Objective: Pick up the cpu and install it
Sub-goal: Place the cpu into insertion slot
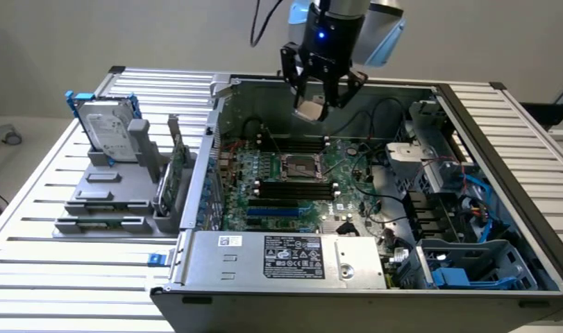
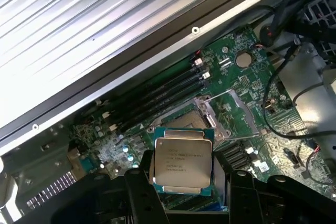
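I am holding the cpu (image 2: 182,162), pinched in my partly closed hand (image 1: 320,104) above the motherboard (image 2: 239,85) near its socket (image 1: 300,165), and worrying that any tilt or slip is risking bent pins.

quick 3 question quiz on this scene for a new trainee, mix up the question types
1. Multiple choice: what is the gripper shut on?
A) a memory stick
B) the cpu
C) a cable
2. True or false: the cpu hangs above the open computer case, not yet seated in the socket.
3. Fill in: on the exterior view's left, outside the case, the hard drive stands upright in a ___ bracket.

Key: 1 B; 2 true; 3 blue
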### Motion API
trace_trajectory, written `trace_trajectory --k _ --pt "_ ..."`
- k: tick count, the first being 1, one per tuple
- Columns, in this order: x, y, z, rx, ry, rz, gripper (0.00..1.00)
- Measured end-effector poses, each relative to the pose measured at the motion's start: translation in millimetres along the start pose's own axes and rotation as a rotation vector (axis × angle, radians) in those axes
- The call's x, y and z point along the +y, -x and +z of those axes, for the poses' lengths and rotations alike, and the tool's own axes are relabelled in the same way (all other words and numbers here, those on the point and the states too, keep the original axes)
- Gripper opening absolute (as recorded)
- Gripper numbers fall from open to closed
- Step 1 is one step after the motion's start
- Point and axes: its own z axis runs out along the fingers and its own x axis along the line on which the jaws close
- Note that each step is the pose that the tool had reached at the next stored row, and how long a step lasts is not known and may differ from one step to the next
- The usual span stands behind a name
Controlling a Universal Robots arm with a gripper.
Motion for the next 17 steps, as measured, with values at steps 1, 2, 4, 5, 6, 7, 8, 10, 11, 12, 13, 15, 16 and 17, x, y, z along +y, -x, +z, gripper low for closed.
trace_trajectory --k 1,2,4,5,6,7,8,10,11,12,13,15,16,17 --pt "0.0 0.1 0.9 -0.0003 0.0019 0.018 0.54" --pt "0.0 0.2 1.8 -0.0005 0.0038 0.035 0.54" --pt "-0.1 0.4 3.5 -0.0011 0.0074 0.071 0.54" --pt "-0.1 0.5 4.4 -0.0013 0.0093 0.089 0.54" --pt "-0.1 0.6 5.4 -0.0015 0.0112 0.107 0.54" --pt "-0.1 0.6 6.3 -0.0018 0.0130 0.125 0.54" --pt "-0.1 0.7 7.3 -0.0021 0.0151 0.145 0.54" --pt "-0.1 0.9 9.2 -0.0026 0.0190 0.181 0.54" --pt "-0.2 1.0 10.0 -0.0029 0.0206 0.198 0.54" --pt "-0.2 1.1 11.1 -0.0032 0.0227 0.217 0.54" --pt "-0.2 1.3 12.0 -0.0034 0.0246 0.235 0.54" --pt "-0.2 1.4 13.9 -0.0040 0.0282 0.271 0.54" --pt "-0.2 1.6 14.9 -0.0042 0.0302 0.289 0.54" --pt "-0.2 1.6 15.8 -0.0045 0.0321 0.307 0.54"
